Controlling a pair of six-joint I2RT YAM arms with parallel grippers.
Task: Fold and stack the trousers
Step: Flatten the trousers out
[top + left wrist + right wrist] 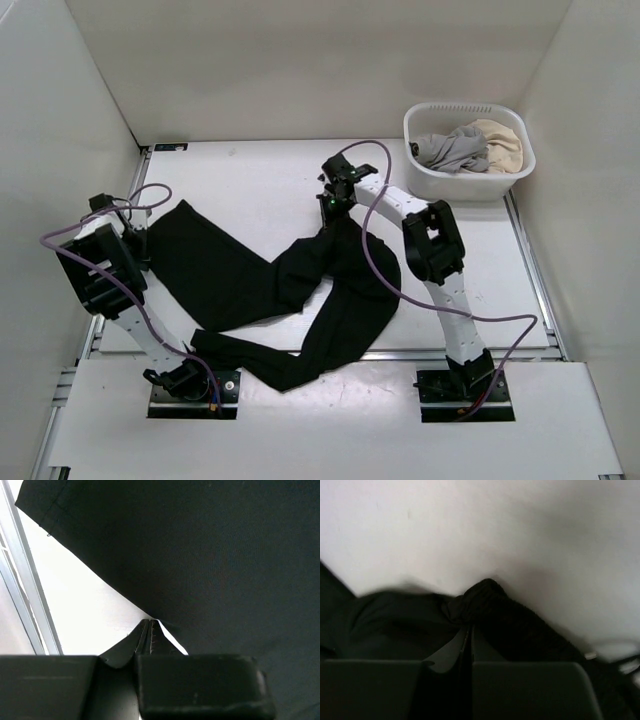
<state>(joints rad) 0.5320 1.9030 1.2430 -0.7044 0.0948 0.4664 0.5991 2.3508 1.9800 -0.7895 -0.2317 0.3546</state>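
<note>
On the white table (250, 180), the trousers (235, 275) sprawl from the left side to the centre, one leg reaching the near edge | left gripper (150, 626): fingers pressed together, pinching the cloth's edge at their tips | right gripper (469, 630): fingers together, a bunched fold caught at their tips

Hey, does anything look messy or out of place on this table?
The trousers lie twisted in a crooked V, bunched where the right gripper pinches them. One leg trails over the near edge of the table; the left gripper pinches the other leg's edge. Nothing looks torn or spilled.
</note>
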